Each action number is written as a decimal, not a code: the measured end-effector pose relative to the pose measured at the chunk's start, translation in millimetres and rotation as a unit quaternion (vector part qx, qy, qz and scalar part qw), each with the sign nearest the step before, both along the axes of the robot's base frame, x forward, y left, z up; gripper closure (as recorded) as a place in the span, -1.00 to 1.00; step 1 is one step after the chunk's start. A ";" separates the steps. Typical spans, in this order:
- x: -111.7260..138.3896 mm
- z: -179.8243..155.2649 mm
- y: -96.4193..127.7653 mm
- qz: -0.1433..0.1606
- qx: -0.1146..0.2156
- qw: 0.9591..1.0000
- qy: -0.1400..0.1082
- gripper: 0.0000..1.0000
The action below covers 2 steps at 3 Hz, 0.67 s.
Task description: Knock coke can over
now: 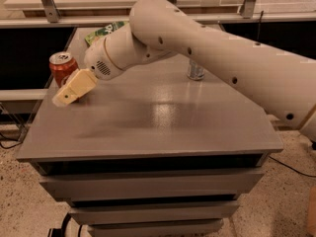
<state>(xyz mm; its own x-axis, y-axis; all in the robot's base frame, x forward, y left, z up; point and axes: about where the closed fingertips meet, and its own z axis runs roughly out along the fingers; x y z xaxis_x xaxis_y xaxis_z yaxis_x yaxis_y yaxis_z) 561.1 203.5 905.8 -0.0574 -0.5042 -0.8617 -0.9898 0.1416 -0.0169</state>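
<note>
The red coke can [61, 67] stands upright near the left edge of the grey table [158, 127]. Its silver top shows; its lower front is covered by my gripper. My gripper [66, 95], with cream-coloured fingers, hangs at the end of the white arm [222, 58] that reaches across from the right. It sits right in front of the can and just below it, at the table's left edge. I cannot tell whether it touches the can.
A slim silver-and-blue can [196, 71] stands at the back right, mostly hidden by the arm. A green snack bag [102, 32] lies at the back left. The table has drawers below. A counter runs behind it.
</note>
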 end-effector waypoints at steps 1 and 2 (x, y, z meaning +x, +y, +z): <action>10.7 -14.4 19.0 0.001 0.020 1.000 0.018 -1.00; 17.1 -24.2 40.5 0.006 0.036 0.999 0.029 -0.63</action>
